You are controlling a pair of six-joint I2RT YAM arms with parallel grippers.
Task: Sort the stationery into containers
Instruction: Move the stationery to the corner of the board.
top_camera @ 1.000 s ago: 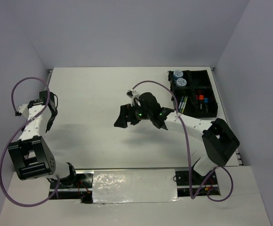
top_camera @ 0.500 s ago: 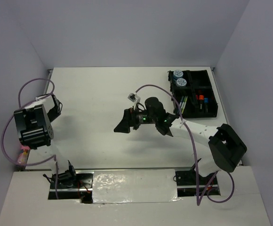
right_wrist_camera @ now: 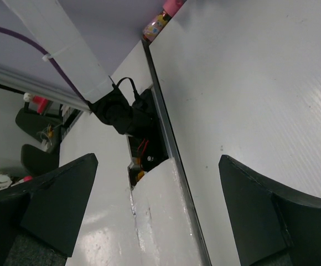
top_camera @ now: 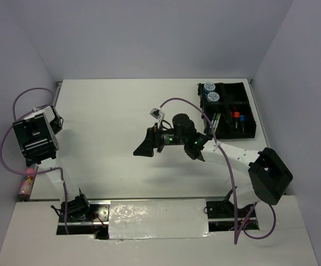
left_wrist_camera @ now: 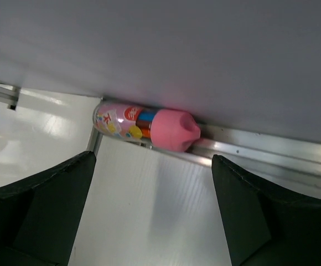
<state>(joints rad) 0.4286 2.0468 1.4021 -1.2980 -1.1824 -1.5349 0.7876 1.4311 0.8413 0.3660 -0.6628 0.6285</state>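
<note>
The pink bottle [left_wrist_camera: 149,124] lies on its side against the left wall, along a metal rail; it shows at the table's near left edge [top_camera: 26,185]. My left gripper [left_wrist_camera: 155,221] is open just short of it, with nothing between the fingers. My right gripper [top_camera: 141,145] hangs open and empty over the middle of the table, pointing left. The black organiser tray [top_camera: 248,132] stands at the far right and holds two blue-white tubs [top_camera: 209,87], pale pens [top_camera: 216,121] and highlighters [top_camera: 236,118].
The left arm's wrist block [top_camera: 35,141] hides its fingers from above. The left wall and the metal rail [left_wrist_camera: 260,145] run close behind the bottle. The left arm's base and wiring [right_wrist_camera: 128,113] sit at the table's near edge.
My left arm has swung back toward the left wall and turned down toward the near left corner. The right arm shifted only slightly. Both grippers stayed open.
</note>
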